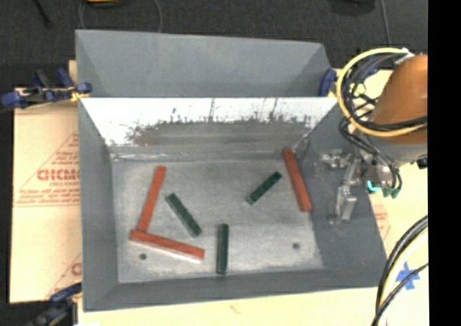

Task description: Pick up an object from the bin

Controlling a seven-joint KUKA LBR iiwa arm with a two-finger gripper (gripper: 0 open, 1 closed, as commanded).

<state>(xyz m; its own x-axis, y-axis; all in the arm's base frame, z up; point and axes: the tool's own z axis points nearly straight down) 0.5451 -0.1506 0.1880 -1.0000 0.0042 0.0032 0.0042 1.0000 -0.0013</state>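
My gripper (346,198) hangs over the bin's right sloping wall, above the floor, and holds nothing that I can see. Nearest to it, just to its left, a long red bar (297,179) lies along the foot of the right wall. Further left, a short dark green bar (264,188) lies at an angle on the floor.
On the left half of the floor, two red bars (151,198) (167,245) meet in an L shape. A green bar (184,214) lies inside the L. Another green bar (222,247) lies upright near the front wall. The arm with its orange cover and cables stands at the right.
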